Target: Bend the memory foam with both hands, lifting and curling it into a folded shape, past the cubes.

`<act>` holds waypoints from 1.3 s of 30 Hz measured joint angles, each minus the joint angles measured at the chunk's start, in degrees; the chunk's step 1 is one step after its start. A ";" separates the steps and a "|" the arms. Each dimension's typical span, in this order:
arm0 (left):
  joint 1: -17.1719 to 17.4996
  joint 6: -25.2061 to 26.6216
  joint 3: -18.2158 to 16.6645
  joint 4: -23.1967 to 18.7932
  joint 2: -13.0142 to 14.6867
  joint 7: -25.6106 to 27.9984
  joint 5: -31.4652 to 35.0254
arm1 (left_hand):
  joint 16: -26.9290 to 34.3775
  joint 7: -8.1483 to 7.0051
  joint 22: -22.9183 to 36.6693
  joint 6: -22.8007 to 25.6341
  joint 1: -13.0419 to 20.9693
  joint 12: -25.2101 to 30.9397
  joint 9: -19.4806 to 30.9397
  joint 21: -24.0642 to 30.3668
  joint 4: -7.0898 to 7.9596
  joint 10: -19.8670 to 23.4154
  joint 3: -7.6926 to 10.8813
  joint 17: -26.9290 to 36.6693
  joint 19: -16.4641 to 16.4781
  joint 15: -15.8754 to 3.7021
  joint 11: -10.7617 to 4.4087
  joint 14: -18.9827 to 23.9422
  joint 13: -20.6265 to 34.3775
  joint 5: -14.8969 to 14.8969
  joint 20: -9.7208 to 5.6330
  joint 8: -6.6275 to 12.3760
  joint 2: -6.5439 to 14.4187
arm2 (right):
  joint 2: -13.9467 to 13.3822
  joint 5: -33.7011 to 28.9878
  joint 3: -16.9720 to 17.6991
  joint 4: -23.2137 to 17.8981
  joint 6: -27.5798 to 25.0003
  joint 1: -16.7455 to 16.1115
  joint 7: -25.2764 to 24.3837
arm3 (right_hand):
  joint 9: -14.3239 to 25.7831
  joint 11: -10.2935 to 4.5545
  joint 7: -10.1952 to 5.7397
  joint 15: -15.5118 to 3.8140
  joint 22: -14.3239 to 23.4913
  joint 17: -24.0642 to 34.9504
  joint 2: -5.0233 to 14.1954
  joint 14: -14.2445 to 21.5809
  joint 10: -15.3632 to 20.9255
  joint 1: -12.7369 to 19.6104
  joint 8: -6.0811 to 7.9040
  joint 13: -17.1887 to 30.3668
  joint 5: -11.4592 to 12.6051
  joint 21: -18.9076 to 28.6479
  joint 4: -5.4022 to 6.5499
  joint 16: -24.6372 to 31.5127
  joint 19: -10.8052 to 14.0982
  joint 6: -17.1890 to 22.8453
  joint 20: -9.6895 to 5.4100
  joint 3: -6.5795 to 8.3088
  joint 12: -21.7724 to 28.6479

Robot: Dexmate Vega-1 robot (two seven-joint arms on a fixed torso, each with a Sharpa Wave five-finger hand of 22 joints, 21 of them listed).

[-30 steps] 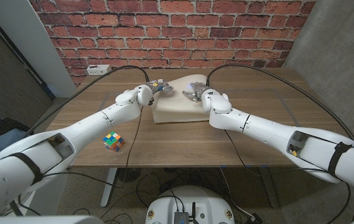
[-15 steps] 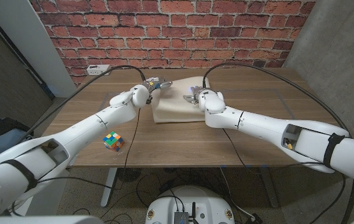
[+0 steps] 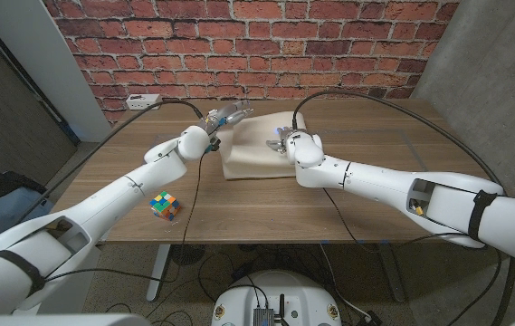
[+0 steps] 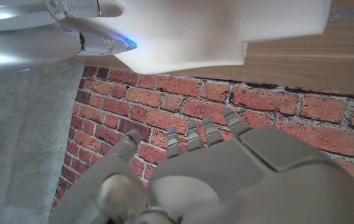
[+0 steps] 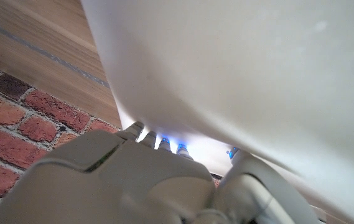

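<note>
I see the cream memory foam [image 3: 259, 145] with its far edge curled up; my right hand [image 3: 286, 140] touches it; my left hand [image 3: 224, 118], fingers spread, hangs free beside it.

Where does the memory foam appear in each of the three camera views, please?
Head view: the memory foam lies on the table's far middle, between the left hand and right hand.
Left wrist view: a white slab at the picture's top.
Right wrist view: it covers most of the frame.
Shared landmark: the brick wall.
</note>
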 measured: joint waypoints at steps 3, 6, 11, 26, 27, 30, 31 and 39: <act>1.38 -3.50 -1.70 0.29 0.00 0.39 -3.03 | 0.00 -0.68 0.00 -3.13 -0.50 0.00 -0.02 -0.29 -0.49 -2.35 -0.49 0.00 -1.95 -0.03 -0.47 -2.29 -0.23 0.00 -0.30 -0.36 -0.50 | 0.01 0.03 -0.23 -0.04 -0.17 0.03 0.00 | 0.00 0.00 0.00 0.00 0.00 0.24 -0.17 0.00 0.00 -0.40 0.00 0.00 0.00 -0.02 0.25 0.00 0.00 0.00 0.00 -0.24 0.00; 1.67 -7.26 -2.05 0.41 0.00 0.38 -6.12 | 0.00 -0.96 0.00 -6.66 -0.74 0.00 -0.02 -0.43 -0.88 -5.08 -0.88 0.00 -4.01 -0.62 -0.56 -5.42 -0.27 0.29 -0.69 -0.45 -0.74 | -0.02 0.05 -0.29 -0.28 -0.22 -0.08 -0.01 | 0.00 0.00 0.00 0.00 0.00 0.27 -0.16 0.00 0.00 -0.40 0.00 0.00 0.00 -0.03 0.24 0.00 -0.32 0.01 0.32 -0.24 0.00; 4.52 -13.20 -5.25 2.36 -0.76 0.05 -10.91 | 0.00 -0.77 0.00 -10.77 -1.05 0.00 -0.02 -0.43 -0.95 -8.22 -1.77 -0.01 -6.43 -1.49 -0.69 -7.99 -0.26 0.29 -1.94 -0.45 -1.04 | -0.62 0.30 -0.02 -1.36 -0.17 -0.81 -1.69 | 0.00 0.00 0.00 0.31 -0.01 0.35 -0.38 -0.31 0.00 -0.62 -0.01 -0.01 0.00 -0.03 0.24 0.22 -0.32 0.01 0.32 -0.24 0.00; 9.37 -29.57 -10.29 7.40 -4.63 -0.98 -22.46 | 0.00 -0.02 0.00 -11.24 -1.65 0.00 -0.02 -0.18 -1.11 -8.22 -2.53 -0.01 -8.04 -2.34 -0.69 -8.20 -0.53 0.68 -3.16 -0.15 -1.18 | -3.19 -1.01 2.05 -6.84 -0.03 -4.08 -6.72 | 0.08 -0.02 0.42 0.30 -0.01 0.10 -0.38 -0.30 0.02 -0.61 0.88 0.05 -0.23 0.28 0.00 0.72 -0.09 0.02 0.54 -0.48 0.94; 9.93 -30.91 -10.79 7.77 -5.04 -0.98 -23.31 | 0.00 -0.02 0.00 -11.23 -1.65 0.00 -0.01 -0.18 -1.11 -8.22 -2.53 -0.01 -8.04 -2.47 -0.69 -8.28 -0.53 0.68 -3.16 -0.15 -1.18 | -3.25 -1.11 2.15 -6.98 0.01 -4.21 -7.02 | 0.08 -0.02 0.42 0.30 -0.01 0.10 -0.38 -0.30 0.02 -0.61 1.23 0.05 -0.24 0.28 0.00 0.72 -0.09 0.02 0.54 -0.48 0.95; 10.75 -33.51 -11.59 8.17 -5.57 -0.82 -24.99 | 0.00 -0.02 0.00 -11.24 -1.65 0.25 -0.01 -0.18 -1.34 -8.22 -2.76 -0.09 -8.04 -2.83 -0.69 -8.07 -0.53 0.68 -3.16 0.06 -1.18 | -3.83 -1.72 3.17 -8.34 0.30 -5.59 -8.81 | 0.09 -0.02 0.42 0.30 -0.01 -0.15 -0.38 -0.30 0.02 -0.61 1.32 0.10 -0.23 0.28 -0.11 0.72 -0.09 0.02 0.54 -0.55 0.99; 11.29 -33.98 -12.06 8.31 -5.88 -0.76 -25.28 | 0.01 -0.02 0.00 -11.23 -1.65 0.25 -0.01 -0.18 -1.34 -8.21 -2.76 -0.13 -8.04 -2.83 -0.69 -8.07 -0.53 0.68 -3.16 0.06 -1.18 | -3.95 -2.11 3.43 -8.64 0.53 -5.93 -10.17 | 0.10 -0.02 0.42 0.30 -0.01 -0.18 -0.38 -0.30 0.02 -0.61 1.32 0.11 -0.23 0.28 -0.35 0.72 0.05 0.02 0.67 -0.60 1.00; 13.05 -37.03 -13.57 8.43 -6.82 -0.21 -27.17 | 0.01 0.29 0.00 -10.92 -1.65 0.47 -0.28 -0.19 -1.34 -8.21 -2.76 -0.16 -7.82 -2.83 -0.69 -8.07 -0.52 0.68 -3.38 0.06 -1.18 | -4.77 -3.54 6.97 -10.90 1.93 -9.71 -17.03 | 0.12 0.62 1.04 0.94 -0.01 -0.41 -1.33 -0.29 0.02 0.34 1.95 0.14 -0.23 0.28 -1.86 0.72 0.07 0.03 1.20 -0.22 1.24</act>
